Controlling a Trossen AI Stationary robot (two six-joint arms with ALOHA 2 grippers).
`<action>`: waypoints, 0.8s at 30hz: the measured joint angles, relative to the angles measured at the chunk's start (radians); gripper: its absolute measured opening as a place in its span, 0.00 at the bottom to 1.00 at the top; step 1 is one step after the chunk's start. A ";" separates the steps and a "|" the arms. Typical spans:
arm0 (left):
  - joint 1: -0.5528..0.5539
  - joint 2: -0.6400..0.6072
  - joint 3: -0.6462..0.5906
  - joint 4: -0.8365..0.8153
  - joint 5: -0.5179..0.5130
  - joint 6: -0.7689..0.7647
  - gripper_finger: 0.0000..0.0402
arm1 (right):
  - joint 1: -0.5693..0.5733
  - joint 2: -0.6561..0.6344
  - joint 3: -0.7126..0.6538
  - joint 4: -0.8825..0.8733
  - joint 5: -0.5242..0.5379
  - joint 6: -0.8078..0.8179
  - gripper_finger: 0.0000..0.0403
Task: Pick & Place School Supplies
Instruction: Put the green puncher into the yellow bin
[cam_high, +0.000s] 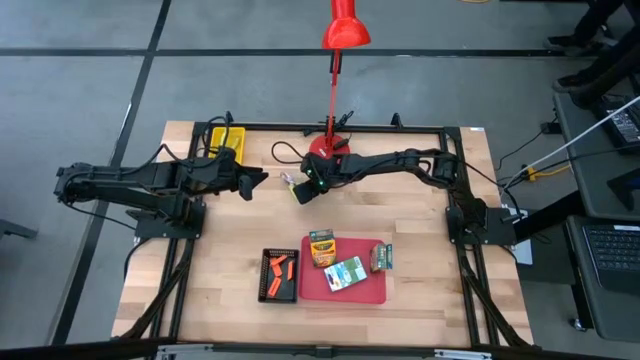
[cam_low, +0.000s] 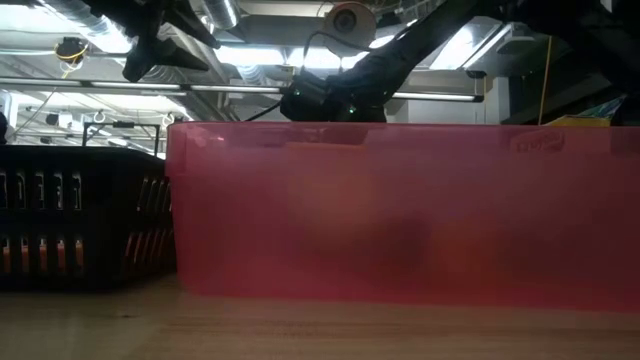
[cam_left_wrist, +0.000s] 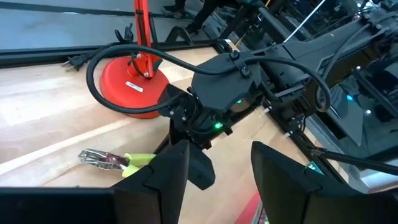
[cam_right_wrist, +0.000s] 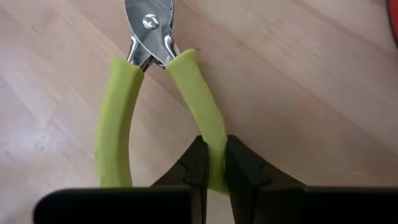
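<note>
The right claw (cam_right_wrist: 211, 165) is clenched on one yellow-green handle of the small plier-like tool (cam_right_wrist: 158, 93), its two dark fingers pinching that handle from both sides while the other handle lies free beside it on the wood. The tool's shiny metal jaws point away from the claw. Seen from above, this grasp happens near the back edge of the bench (cam_high: 220, 300), just in front of the round base of the red desk lamp (cam_high: 331, 140), with the right arm stretched across from the right edge. The left claw (cam_high: 258, 180) hovers over the bench nearby toward the left edge, facing the tool, its fingers (cam_left_wrist: 165, 180) spread apart and holding nothing. Behind the left arm, at the back left corner, sits a yellow tray (cam_high: 228, 139). Toward the front edge, a red tray (cam_high: 372, 290) holds three small printed crayon boxes (cam_high: 322, 247): one at its back left corner, one in the middle, one along its right side. Just beside it on the left, a black tray (cam_high: 267, 290) holds a few short orange sticks (cam_high: 283, 268).
</note>
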 joint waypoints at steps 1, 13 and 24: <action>0.000 -0.001 0.000 0.000 0.007 0.000 0.42 | 0.000 0.000 0.000 0.001 -0.001 0.001 0.08; -0.158 -0.040 0.000 -0.090 0.153 -0.118 0.43 | 0.001 -0.203 -0.003 0.001 0.081 -0.065 0.08; -0.190 0.038 -0.148 0.724 0.120 -0.079 0.55 | 0.000 -0.400 -0.004 0.132 -0.053 -0.097 0.08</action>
